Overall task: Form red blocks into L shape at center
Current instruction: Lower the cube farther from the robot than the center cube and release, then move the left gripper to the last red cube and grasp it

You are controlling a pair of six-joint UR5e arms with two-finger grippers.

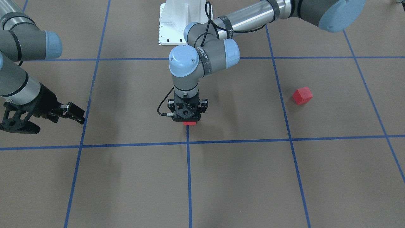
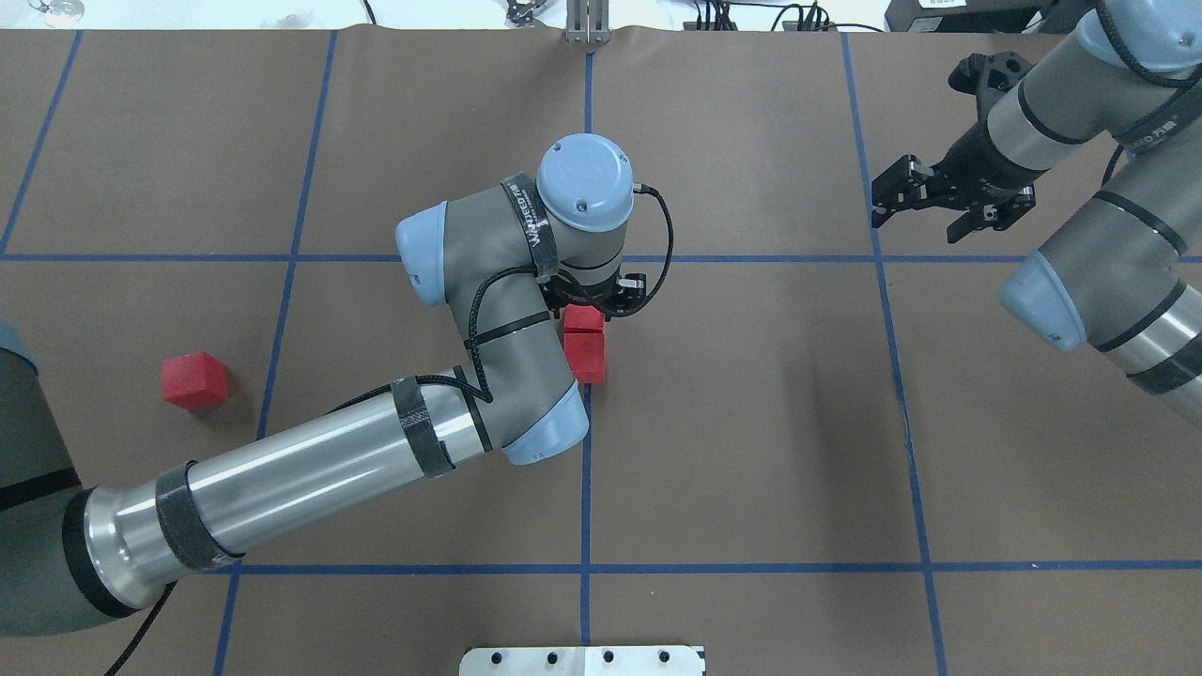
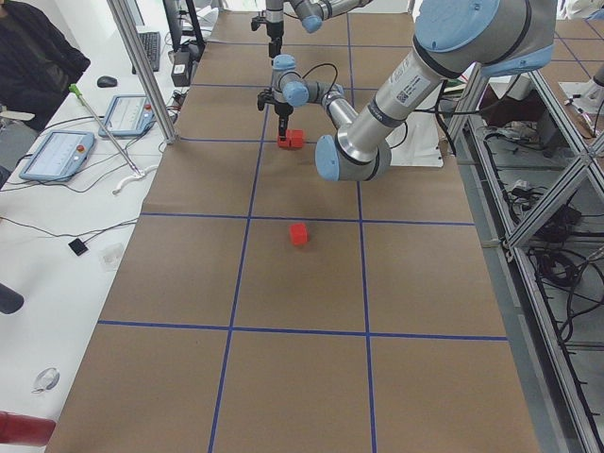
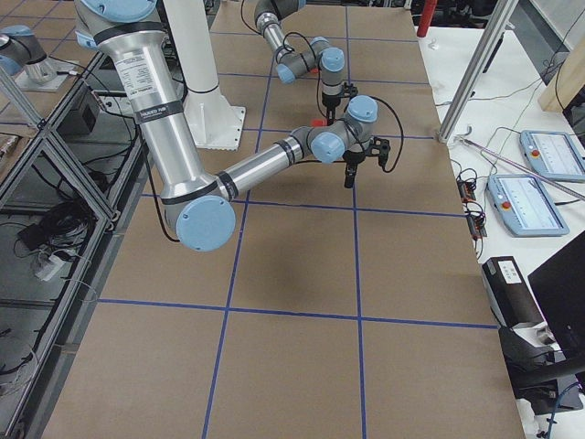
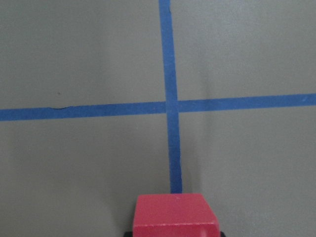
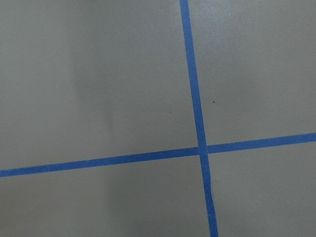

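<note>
My left gripper [image 1: 187, 119] points straight down at the center [image 2: 657, 376] and is opening around a red block [image 5: 175, 215], whose edge shows under the gripper body [image 1: 190, 123]. The overhead view shows this block [image 2: 584, 318] touching a second red block [image 2: 588, 357], both on the blue tape line [image 2: 586, 469]. I cannot tell whether the block in the gripper rests on the surface. A third red block [image 2: 194, 379] lies alone well off on my left side, also seen from the front [image 1: 302, 95]. My right gripper [image 2: 925, 205] hovers open and empty at the far right.
The white robot base plate [image 1: 172, 22] sits at my side of the table. My left arm's elbow and forearm [image 2: 310, 469] stretch across the left half. In the left side view a person [image 3: 33, 57] and tablets [image 3: 57, 156] are beyond the table's far edge.
</note>
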